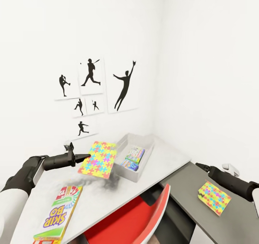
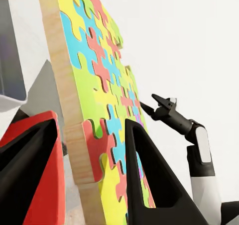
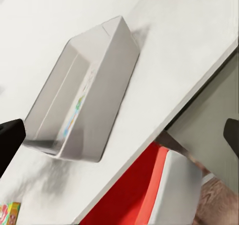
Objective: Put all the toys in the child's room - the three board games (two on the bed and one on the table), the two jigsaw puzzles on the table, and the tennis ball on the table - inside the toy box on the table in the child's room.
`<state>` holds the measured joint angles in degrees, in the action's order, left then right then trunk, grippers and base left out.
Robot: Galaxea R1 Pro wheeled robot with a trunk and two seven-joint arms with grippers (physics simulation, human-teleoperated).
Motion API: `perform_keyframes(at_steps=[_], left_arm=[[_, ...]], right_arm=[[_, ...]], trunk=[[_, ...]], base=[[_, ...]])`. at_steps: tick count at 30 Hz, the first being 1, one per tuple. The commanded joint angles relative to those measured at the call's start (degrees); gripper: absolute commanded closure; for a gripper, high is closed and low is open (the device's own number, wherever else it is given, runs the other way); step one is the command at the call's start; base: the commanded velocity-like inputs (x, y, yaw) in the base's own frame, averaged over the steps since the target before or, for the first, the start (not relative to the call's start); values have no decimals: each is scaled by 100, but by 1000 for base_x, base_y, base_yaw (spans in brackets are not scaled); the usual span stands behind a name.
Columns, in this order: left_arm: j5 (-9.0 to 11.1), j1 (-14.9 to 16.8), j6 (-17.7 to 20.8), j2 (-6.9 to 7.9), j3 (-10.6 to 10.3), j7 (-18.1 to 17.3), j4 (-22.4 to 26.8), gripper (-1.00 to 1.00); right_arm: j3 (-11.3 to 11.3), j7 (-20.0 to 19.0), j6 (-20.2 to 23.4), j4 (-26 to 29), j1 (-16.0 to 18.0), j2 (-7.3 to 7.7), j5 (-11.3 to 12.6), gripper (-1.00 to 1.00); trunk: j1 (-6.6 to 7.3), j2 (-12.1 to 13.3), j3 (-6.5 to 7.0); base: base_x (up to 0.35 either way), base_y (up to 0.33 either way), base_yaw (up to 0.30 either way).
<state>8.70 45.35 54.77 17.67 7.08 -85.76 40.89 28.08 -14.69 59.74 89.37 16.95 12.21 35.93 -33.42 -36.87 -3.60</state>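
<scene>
My left gripper [image 1: 86, 156] is shut on the edge of a multicoloured jigsaw puzzle [image 1: 99, 159], holding it tilted above the table [image 1: 163, 154], just beside the toy box [image 1: 135, 175]. In the left wrist view the puzzle [image 2: 94, 75] stands between the black fingers [image 2: 149, 180]. A printed board game [image 1: 133, 157] lies inside the toy box [image 3: 104, 110]. Another board game, the Skip-Bo box [image 1: 61, 211], lies near the table's front left. A second jigsaw puzzle [image 1: 214, 197] rests on the lower dark grey cabinet top, just below my open right gripper [image 1: 200, 166]. The tennis ball and the bed are out of view.
A red chair [image 1: 140, 215] sits tucked under the table's front edge. White walls close in behind and to the right of the table, one hung with black sports silhouettes [image 1: 91, 93]. The dark cabinet top [image 1: 183, 190] lies lower than the table, to its right.
</scene>
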Motion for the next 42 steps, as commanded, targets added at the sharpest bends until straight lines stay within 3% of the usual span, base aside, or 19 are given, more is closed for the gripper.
perform_keyframes(at_steps=[1, 7, 22, 42], left_arm=[[7, 6, 60, 0, -1, -19, -2, 100], [9, 8, 60, 6, 0, -19, -2, 100], [9, 4, 60, 8, 0, -19, -2, 100], [9, 6, 60, 8, -4, -19, -2, 100]], right_arm=[[11, -59, 26, 2, 4, 0, -51, -100], [47, -60, 26, -6, -4, 1, -51, -100], [48, -60, 26, -13, -7, 1, -51, -100], [40, -60, 26, -16, -7, 1, -51, -100]], trunk=[[-5, -8, -11], [-5, -8, -11], [-5, -8, -11], [-5, -8, -11]], base=[[269, -30, 292], [248, -144, 213], [170, -85, 14], [66, -60, 0]])
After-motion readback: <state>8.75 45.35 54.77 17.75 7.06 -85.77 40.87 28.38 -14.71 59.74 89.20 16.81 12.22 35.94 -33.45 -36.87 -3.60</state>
